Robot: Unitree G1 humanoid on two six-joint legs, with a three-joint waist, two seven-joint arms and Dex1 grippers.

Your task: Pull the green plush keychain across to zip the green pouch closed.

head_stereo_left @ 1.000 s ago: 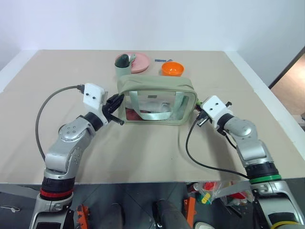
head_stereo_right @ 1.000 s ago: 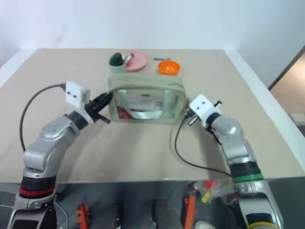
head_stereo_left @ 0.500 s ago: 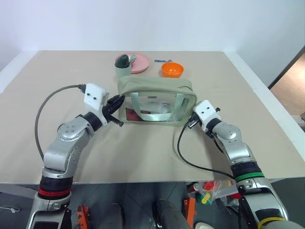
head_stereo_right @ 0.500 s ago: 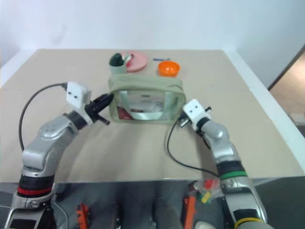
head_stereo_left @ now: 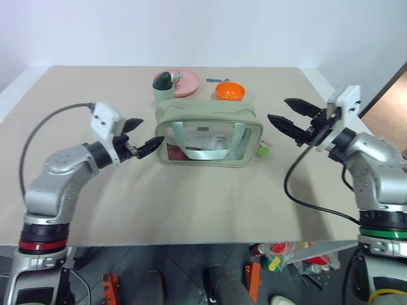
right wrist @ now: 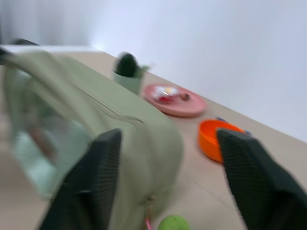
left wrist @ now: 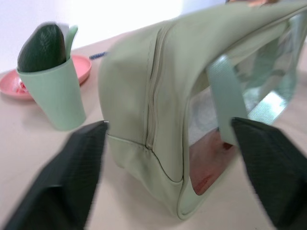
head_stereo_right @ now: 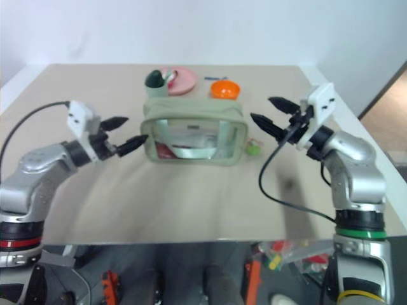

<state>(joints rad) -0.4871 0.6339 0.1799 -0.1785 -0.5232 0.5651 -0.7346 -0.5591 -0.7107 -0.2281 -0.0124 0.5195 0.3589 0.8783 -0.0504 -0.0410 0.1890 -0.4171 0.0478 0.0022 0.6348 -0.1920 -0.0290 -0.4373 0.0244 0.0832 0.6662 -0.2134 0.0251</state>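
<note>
There is 1 green pouch (head_stereo_left: 208, 141) standing near the middle of the tan table (head_stereo_left: 191, 203), its zipper running along the top, and 1 green plush keychain (head_stereo_left: 262, 150) lying on the table just beside the pouch's right end on a thin pinkish cord. 2 grippers flank the pouch without touching it: the left gripper (head_stereo_left: 144, 135) sits just off the pouch's left end with its 2 black fingers spread wide, and the right gripper (head_stereo_left: 287, 118) hangs above and to the right of the keychain, its fingers also spread wide and holding nothing. Behind the pouch stand 1 pale green cup (head_stereo_left: 164, 93) with a dark green rounded thing (head_stereo_left: 165, 79) in it, 1 pink plate (head_stereo_left: 185, 83) and 1 orange bowl (head_stereo_left: 229, 92). Nothing lies between the left gripper and the pouch.
</note>
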